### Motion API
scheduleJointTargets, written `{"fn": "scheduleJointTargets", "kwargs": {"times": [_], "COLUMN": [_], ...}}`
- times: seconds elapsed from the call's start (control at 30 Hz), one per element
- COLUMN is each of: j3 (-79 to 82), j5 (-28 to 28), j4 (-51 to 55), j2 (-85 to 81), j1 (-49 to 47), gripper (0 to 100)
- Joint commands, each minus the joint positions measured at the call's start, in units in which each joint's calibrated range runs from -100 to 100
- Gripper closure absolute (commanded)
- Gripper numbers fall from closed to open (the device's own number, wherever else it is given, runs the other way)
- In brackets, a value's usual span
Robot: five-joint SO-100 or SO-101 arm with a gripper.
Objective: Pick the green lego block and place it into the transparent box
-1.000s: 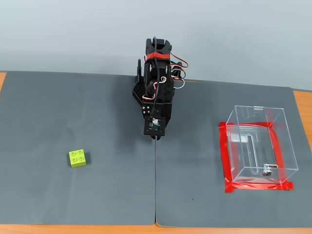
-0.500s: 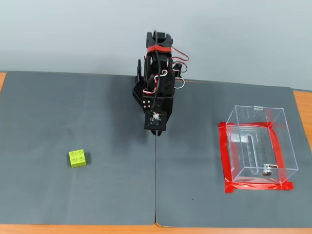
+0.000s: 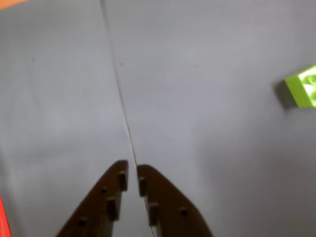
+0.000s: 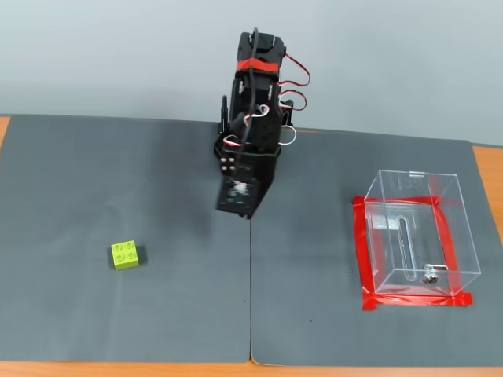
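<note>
Pincer (image 3: pixel 132 170) nearly closed in the wrist view: two dark fingers, only a thin slit between the tips, nothing held, hanging over the seam between two grey mats. Fixed view shows the arm (image 4: pixel 251 118) folded near the far edge of the counter (image 4: pixel 487 181), midway along it; its pincer end points down but the tips are hard to make out there.

Green lego block (image 4: pixel 126 255) sits studs up on the left mat, toward the near-left corner, well apart from the arm. Wrist view catches it only at the right edge (image 3: pixel 302 87), partly cut off.

Transparent box (image 4: pixel 416 236) appears in the fixed view only, toward the near-right corner, ringed by red tape (image 4: pixel 416 299). Open mat lies between block, arm and box.
</note>
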Motion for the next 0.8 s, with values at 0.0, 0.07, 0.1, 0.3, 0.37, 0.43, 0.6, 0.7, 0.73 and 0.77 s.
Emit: {"fn": "scheduleJointTargets", "kwargs": {"times": [0.0,0.07,0.1,0.3,0.37,0.43,0.6,0.7,0.73,0.77], "j3": [-7.9,-9.9,-10.9,-17.1,-19.2,-21.3,-26.3,-28.7,-29.2,-29.3], "j5": [-1.8,-3.0,-3.6,-6.8,-7.6,-8.4,-9.5,-9.3,-9.2,-9.1], "j4": [-0.5,-0.5,-0.5,-0.5,-0.5,-0.6,-1.2,-4.8,-6.4,-8.0], "j2": [6.7,9.4,10.7,19.8,22.9,25.8,32.7,35.8,36.6,37.3], "j1": [5.1,7.9,9.3,18.2,20.7,23.0,26.1,27.2,27.3,27.3], "gripper": [98,98,98,98,98,98,98,98,98,98]}}
